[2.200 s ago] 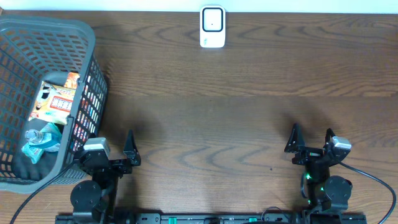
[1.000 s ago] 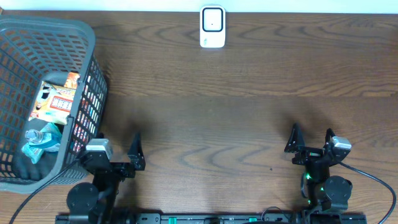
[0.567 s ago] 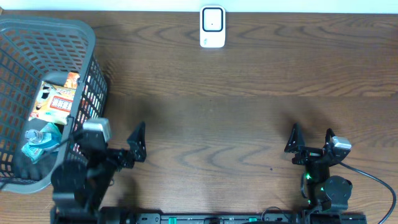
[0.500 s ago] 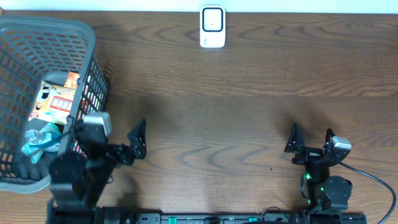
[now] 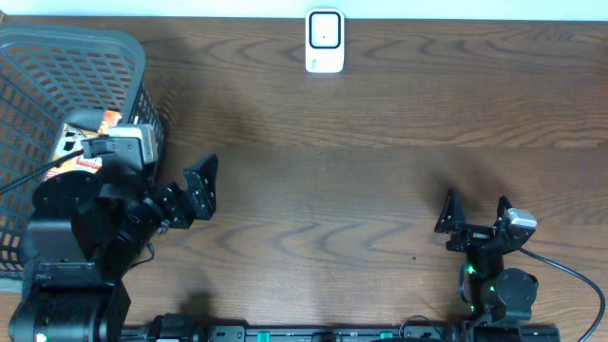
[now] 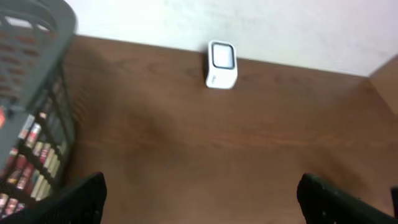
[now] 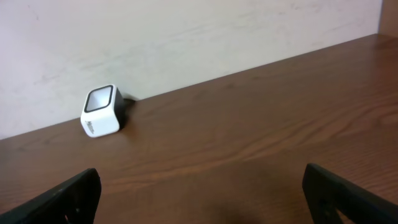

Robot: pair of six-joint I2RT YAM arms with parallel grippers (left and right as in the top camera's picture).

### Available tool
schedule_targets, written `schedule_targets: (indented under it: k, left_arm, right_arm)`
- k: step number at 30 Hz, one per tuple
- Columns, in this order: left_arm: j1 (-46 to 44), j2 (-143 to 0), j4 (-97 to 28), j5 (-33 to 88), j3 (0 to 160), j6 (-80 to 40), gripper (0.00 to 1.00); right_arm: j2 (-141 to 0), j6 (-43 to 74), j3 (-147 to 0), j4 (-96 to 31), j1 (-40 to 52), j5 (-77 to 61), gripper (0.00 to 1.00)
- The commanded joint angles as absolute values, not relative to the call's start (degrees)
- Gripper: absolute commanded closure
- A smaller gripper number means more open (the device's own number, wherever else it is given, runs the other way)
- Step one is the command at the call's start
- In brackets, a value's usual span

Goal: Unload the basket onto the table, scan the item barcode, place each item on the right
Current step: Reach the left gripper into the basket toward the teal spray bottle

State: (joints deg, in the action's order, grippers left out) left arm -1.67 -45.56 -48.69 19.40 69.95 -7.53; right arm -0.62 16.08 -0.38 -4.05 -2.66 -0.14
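We hold our left gripper (image 6: 200,205) spread wide beside the rim of the grey plastic mesh basket (image 5: 95,39); right gripper (image 5: 475,211) likewise spread, well apart

Matt wood-grain table (image 5: 380,190), grey plas. basket (image 5: 76,40), smooth wht plas. scanner (image 5: 325,41)

The left arm (image 5: 81,242) stands reared up high at the near left, its joints folded and its wrist angled forward and to the right. The left gripper (image 5: 195,190) hangs in the air with its jaws spread wide and nothing between them. The right arm (image 5: 499,285) sits folded low at the near right. The right gripper (image 5: 475,214) points forward, jaws equally wide and empty.
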Motion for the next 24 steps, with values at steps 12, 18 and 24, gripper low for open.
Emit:
schedule_targets:
  k: [12,18,24]
  left_arm:
    - [-1.1,-50.3,-48.9,-6.2,79.4,-30.5,0.02]
    - [5.1,-58.1,-55.2,-12.5,84.6,-41.0,0.02]
    - [12.7,-64.1,-62.1,-12.5,85.2,-42.4,0.02]
  right_arm:
    - [-0.3,15.6,-0.3,-4.3,-2.4,0.5,0.01]
    - [-0.3,15.6,-0.3,-4.3,-2.4,0.5,0.01]
    - [-0.3,15.6,-0.3,-4.3,-2.4,0.5,0.01]
